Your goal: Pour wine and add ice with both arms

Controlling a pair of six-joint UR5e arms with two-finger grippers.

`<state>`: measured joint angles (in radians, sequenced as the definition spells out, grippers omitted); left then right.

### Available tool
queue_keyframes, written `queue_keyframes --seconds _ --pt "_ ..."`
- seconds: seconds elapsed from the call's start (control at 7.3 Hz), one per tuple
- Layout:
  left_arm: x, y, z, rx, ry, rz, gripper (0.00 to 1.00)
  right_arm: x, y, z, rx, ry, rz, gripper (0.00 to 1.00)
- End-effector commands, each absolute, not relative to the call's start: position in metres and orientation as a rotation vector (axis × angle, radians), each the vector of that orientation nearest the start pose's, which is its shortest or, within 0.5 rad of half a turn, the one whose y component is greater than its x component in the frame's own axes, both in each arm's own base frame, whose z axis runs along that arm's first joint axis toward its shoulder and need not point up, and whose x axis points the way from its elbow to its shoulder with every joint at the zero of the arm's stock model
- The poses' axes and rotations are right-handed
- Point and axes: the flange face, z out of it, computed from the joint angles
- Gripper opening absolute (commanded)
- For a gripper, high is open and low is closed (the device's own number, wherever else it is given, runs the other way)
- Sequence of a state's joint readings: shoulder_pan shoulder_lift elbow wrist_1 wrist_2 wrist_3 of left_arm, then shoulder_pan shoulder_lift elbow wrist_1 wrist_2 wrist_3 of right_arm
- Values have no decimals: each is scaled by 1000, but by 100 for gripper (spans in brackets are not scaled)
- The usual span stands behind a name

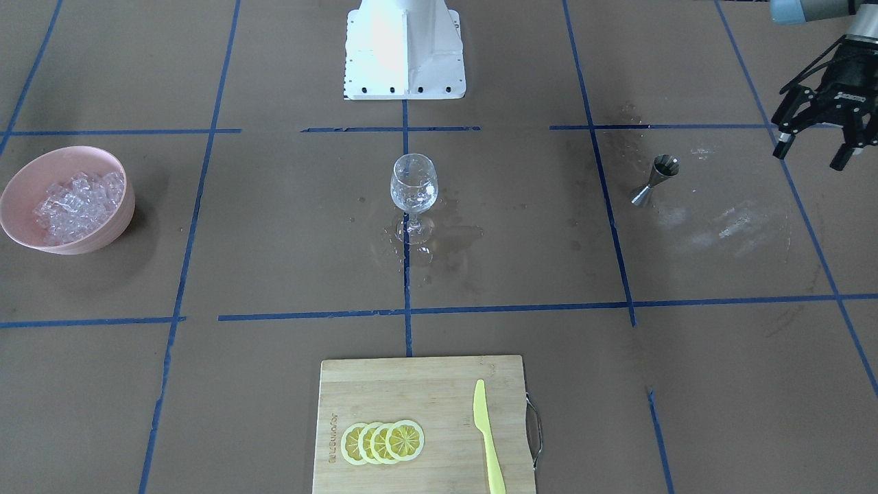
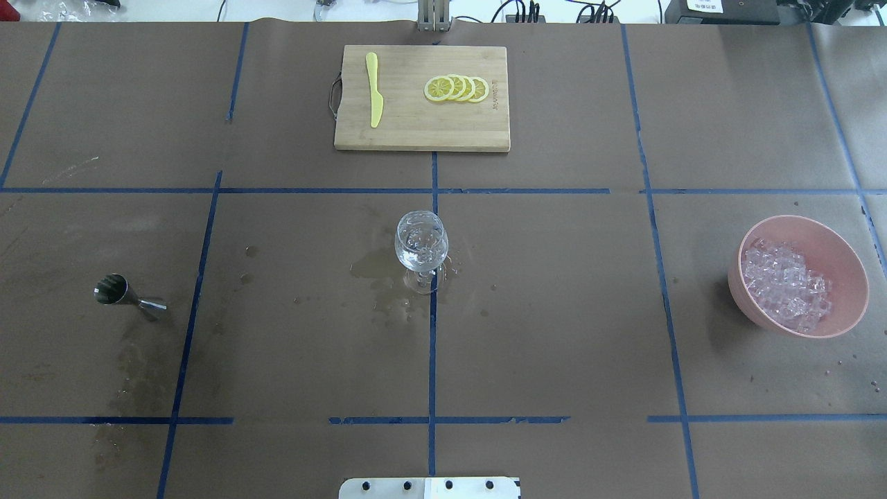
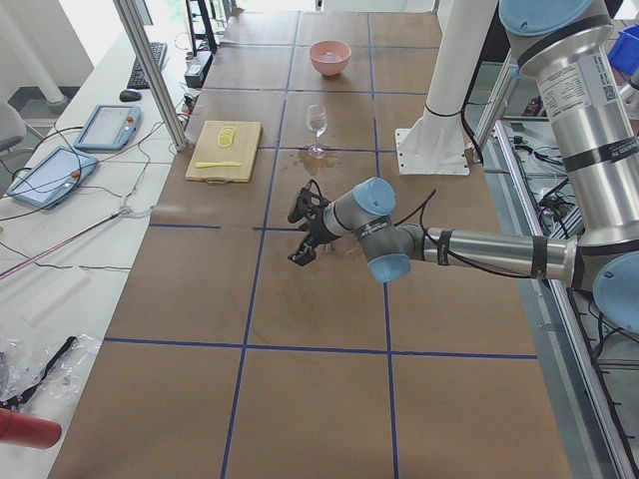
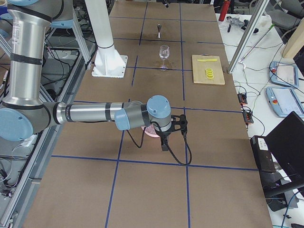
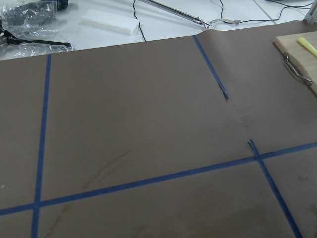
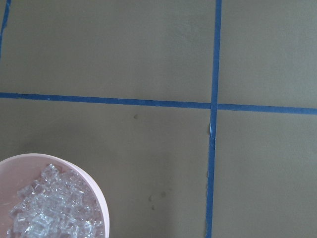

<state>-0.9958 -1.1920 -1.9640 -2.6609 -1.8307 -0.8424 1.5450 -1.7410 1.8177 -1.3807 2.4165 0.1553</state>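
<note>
Cutting board [image 1: 418,405] lies at the operators' edge. Left gripper [image 1: 811,158] hangs spread, empty, by the left end, well apart from the wine [image 1: 413,199] in the central glass [image 1: 411,168]. Ice [image 1: 79,202] lies heaped in the right-end bowl [image 1: 103,237]; right gripper [image 4: 174,135] hovers nearby, also spread.
</note>
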Motion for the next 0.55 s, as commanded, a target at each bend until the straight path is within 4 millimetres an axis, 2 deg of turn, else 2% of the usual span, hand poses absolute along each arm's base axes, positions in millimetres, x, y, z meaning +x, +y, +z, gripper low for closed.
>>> queue_keyframes --seconds 0.0,0.14,0.41 --pt "166 -345 490 663 941 -188 99 47 -435 587 205 -861 -9 100" --pt "171 -342 484 713 943 -207 99 47 -436 588 222 -861 -15 100" --pt "199 -333 477 840 872 -257 99 47 -436 587 225 -861 -18 100"
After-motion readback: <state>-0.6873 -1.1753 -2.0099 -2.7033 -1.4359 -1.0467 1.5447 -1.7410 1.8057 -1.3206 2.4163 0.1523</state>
